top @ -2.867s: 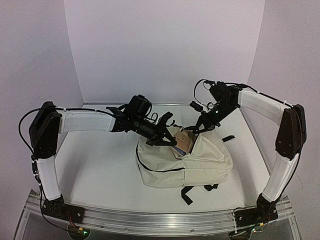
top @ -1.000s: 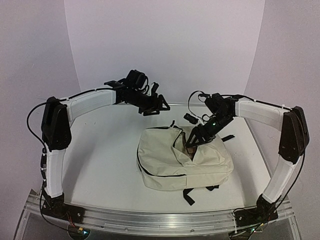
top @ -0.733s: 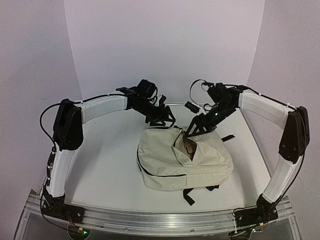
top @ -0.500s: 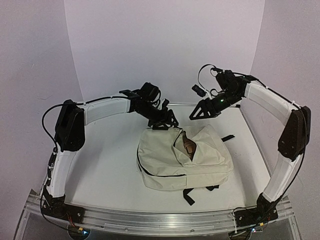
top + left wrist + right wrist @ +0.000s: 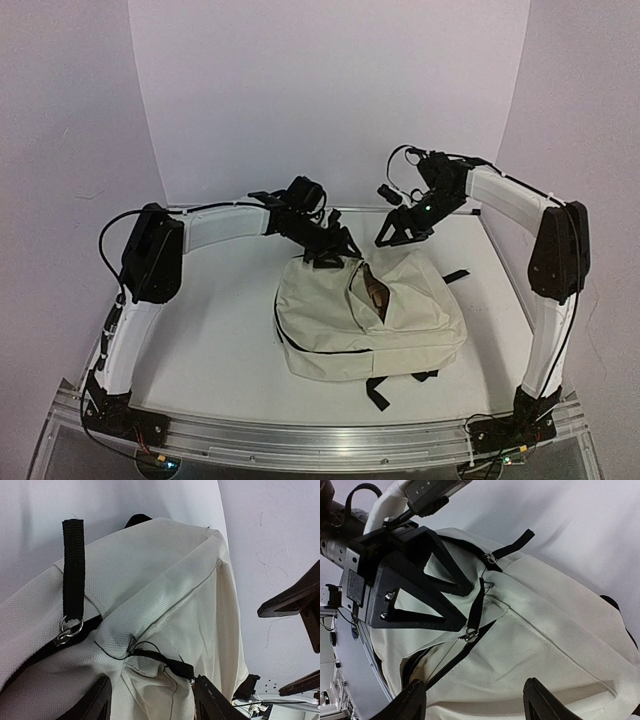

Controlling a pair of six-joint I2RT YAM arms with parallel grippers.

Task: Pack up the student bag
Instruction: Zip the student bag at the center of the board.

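Note:
The student bag (image 5: 370,320), cream with black zippers, lies flat in the middle of the table, and its far top is partly unzipped. A brown item (image 5: 377,292) shows inside the opening. My left gripper (image 5: 335,250) is down at the bag's far top edge, open. In the left wrist view its fingers (image 5: 97,705) straddle bunched fabric and a black zipper pull (image 5: 165,662). My right gripper (image 5: 395,232) hovers open just above the far top edge, touching nothing. Below it in the right wrist view are a zipper slider (image 5: 470,636) and the left gripper (image 5: 405,585).
Black shoulder straps (image 5: 385,385) trail from the bag's near side, and another strap (image 5: 457,276) sticks out at its right. A long black pull strap (image 5: 73,575) lies on the bag's top. White walls close the back and sides.
My left gripper has swung down from above the back of the table to the bag's far top edge. The right gripper has lifted out of the opening and drawn back.

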